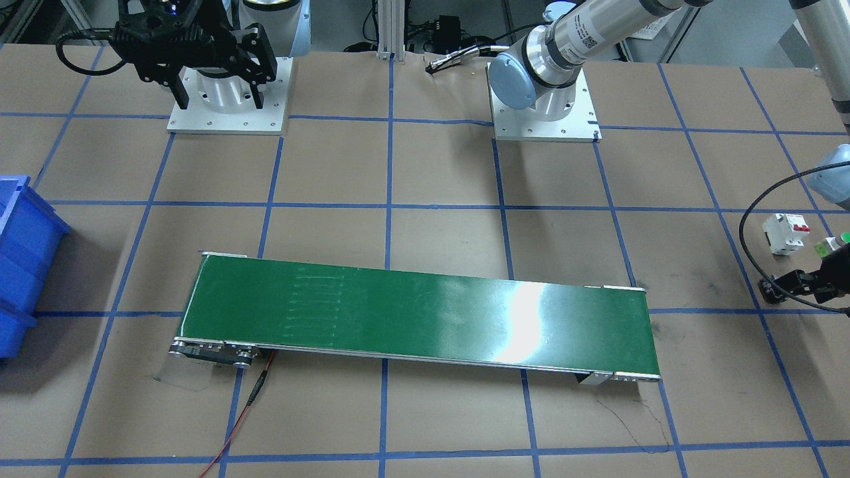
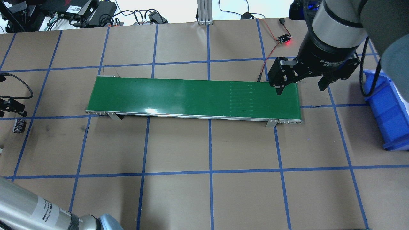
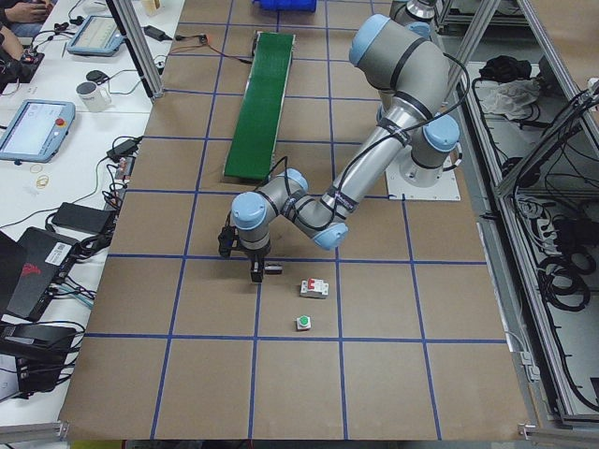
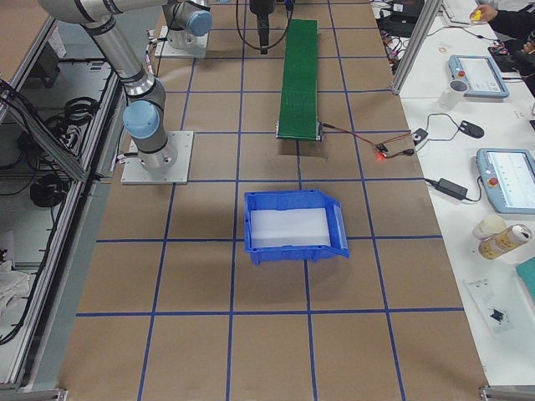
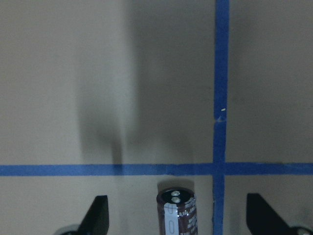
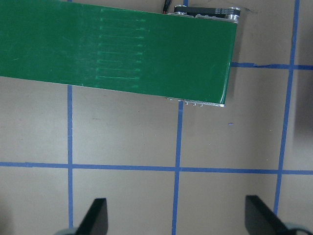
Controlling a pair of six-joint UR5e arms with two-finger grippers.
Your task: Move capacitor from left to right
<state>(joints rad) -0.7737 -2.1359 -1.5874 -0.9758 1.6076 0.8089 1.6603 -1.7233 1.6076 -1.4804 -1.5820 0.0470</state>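
Seen from the table's left end, a small green-capped push button [image 3: 304,324] lies nearest, with a white boxy circuit breaker [image 3: 314,289] just beyond it. Next, the stubby dark cylindrical capacitor [image 5: 177,215] lies on the brown paper-covered table [image 2: 179,143], beside a blue tape crossing. The left gripper [image 5: 176,205] comes down above it with its jaws spread wide, clear of the sleeve. Further on lies a long green conveyor belt [image 2: 191,95]. Over its far end hangs the right gripper [image 6: 177,215], spread and empty. A blue plastic bin [image 4: 294,252] stands farthest.
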